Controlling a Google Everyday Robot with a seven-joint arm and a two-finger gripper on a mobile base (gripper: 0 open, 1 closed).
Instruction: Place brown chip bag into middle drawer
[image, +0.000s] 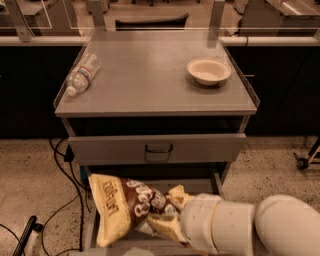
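The brown chip bag (131, 204), dark brown with pale yellow ends, hangs tilted low at the front of the cabinet, over the open middle drawer (92, 227). My gripper (168, 213) is at the end of the white arm coming in from the lower right, and it is shut on the bag's right end. The bag and arm hide most of the drawer; only its left side wall and a strip of floor (150, 248) show.
The shut top drawer front with a small dark handle (158, 148) is just above the bag. On the cabinet top lie a clear plastic bottle (82, 74) at the left and a white bowl (209, 70) at the right. Cables (64, 170) run on the floor at the left.
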